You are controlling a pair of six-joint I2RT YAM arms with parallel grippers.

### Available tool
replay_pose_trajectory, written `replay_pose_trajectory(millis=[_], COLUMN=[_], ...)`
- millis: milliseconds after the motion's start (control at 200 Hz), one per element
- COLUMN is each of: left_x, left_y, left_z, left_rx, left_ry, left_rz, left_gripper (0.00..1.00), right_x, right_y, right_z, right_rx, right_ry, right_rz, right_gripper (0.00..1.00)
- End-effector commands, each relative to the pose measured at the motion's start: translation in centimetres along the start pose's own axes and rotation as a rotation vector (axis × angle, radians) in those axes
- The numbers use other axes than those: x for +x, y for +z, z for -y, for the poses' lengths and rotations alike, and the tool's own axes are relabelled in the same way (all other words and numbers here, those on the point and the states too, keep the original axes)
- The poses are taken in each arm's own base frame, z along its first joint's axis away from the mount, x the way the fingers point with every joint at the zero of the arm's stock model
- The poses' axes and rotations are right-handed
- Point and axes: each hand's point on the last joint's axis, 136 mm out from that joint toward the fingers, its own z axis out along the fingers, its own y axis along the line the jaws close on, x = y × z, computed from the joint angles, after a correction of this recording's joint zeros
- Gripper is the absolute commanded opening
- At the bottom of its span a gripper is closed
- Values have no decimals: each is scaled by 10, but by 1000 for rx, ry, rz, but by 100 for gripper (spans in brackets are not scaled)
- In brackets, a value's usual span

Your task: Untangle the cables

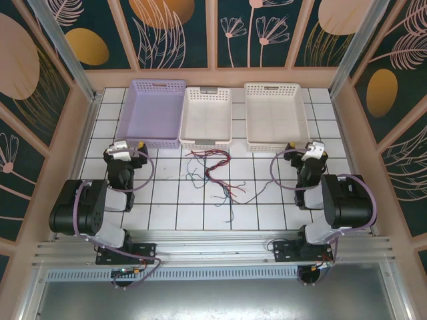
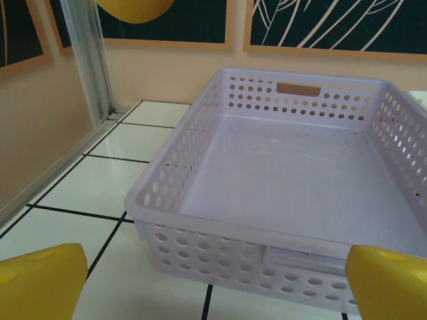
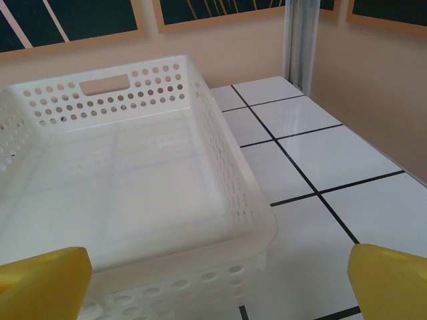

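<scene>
Both your arms are folded low: left gripper [image 1: 127,148] faces the lilac basket [image 2: 193,147], right gripper [image 1: 308,149] the rightmost white basket [image 3: 233,167], fingers spread wide and empty. The cables [image 1: 213,170] lie tangled between them.

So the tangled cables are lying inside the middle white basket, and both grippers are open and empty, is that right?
Not quite. The cables lie on the white tiles just in front of the middle white basket, not inside it, as the top external view shows. The left gripper and right gripper are open and empty.
</scene>
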Motion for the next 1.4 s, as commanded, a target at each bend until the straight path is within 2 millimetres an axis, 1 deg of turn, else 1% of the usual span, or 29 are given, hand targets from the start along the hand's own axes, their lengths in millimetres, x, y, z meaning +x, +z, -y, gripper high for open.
replay_pose_trajectory(millis=[0, 1196, 1296, 1396], left_x=[-10, -10, -10, -10], left_y=[1, 1, 1, 1], left_z=[1, 1, 1, 1], left_rx=[12, 12, 12, 11], left_ry=[5, 6, 6, 5], left_rz=[30, 29, 28, 29], left_gripper=[99, 99, 99, 99], right_x=[-11, -10, -12, -20], right_y=[0, 0, 0, -9], right_z=[-3, -3, -5, -13], right_rx=[-16, -15, -14, -44], right_ry=[26, 25, 17, -11], right_rz=[39, 37, 41, 70], right_gripper=[99, 99, 99, 99])
